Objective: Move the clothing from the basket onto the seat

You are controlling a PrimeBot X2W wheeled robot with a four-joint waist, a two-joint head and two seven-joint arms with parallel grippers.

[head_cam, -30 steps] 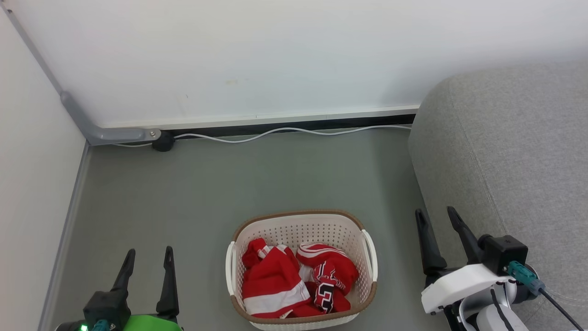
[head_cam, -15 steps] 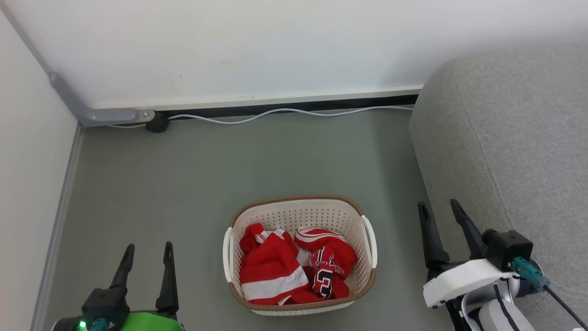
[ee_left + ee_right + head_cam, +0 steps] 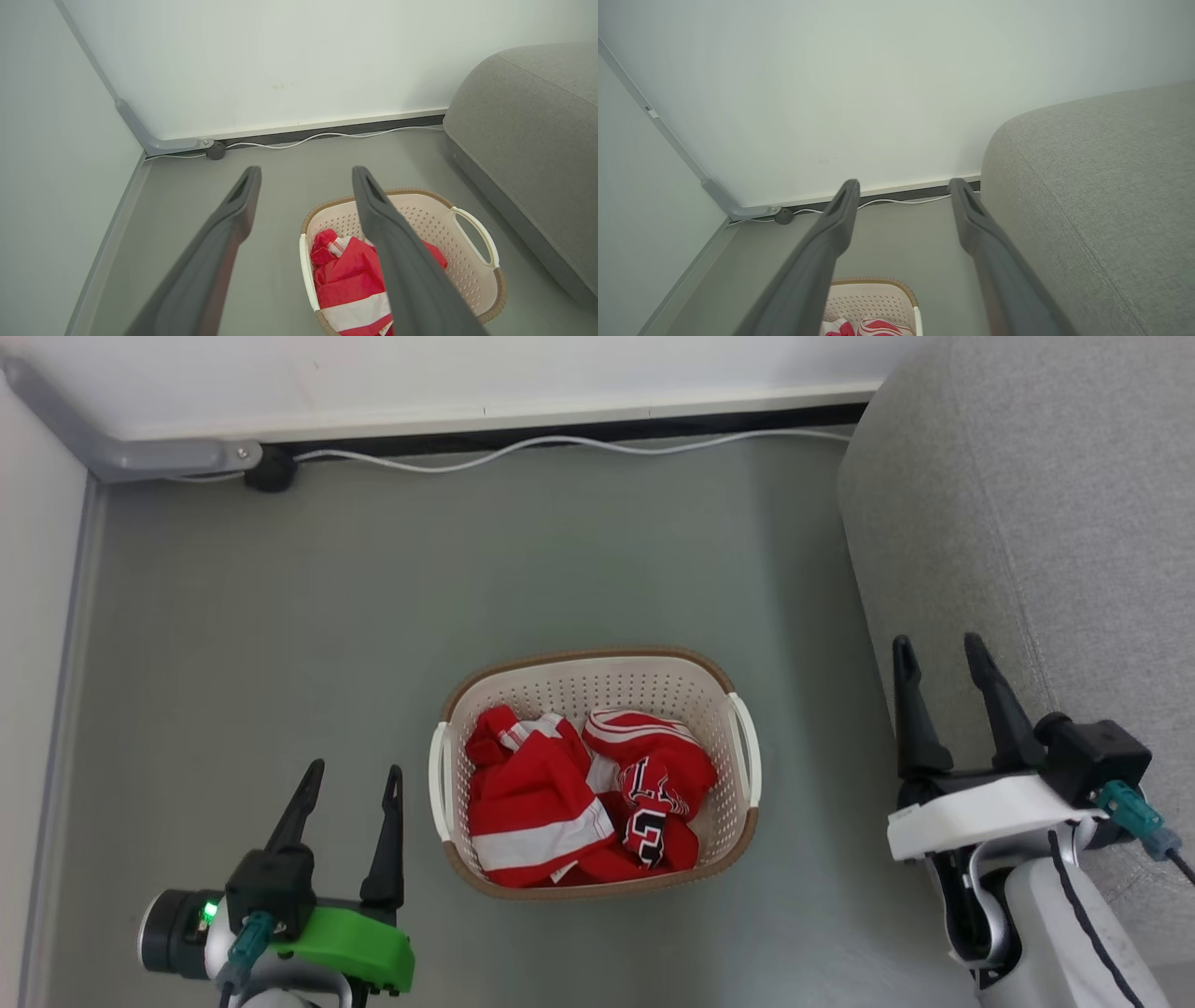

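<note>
Basket: cream perforated plastic, brown woven-look rim. Clothing: thin red cloth, slight sheen. Seat: grey textured fabric, matt. Floor: smooth, matt grey.

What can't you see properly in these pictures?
Basket bottom, head view: the red clothing mostly covers it.
Jersey lettering, head view: crumpled folds hide part, so it can't be read.
Sofa, head view: cut off by the top and right edges.
Clothing, left wrist view: one of the fingers of the left gripper blocks part.
Basket, right wrist view: mostly cut off by the bottom edge.
</note>
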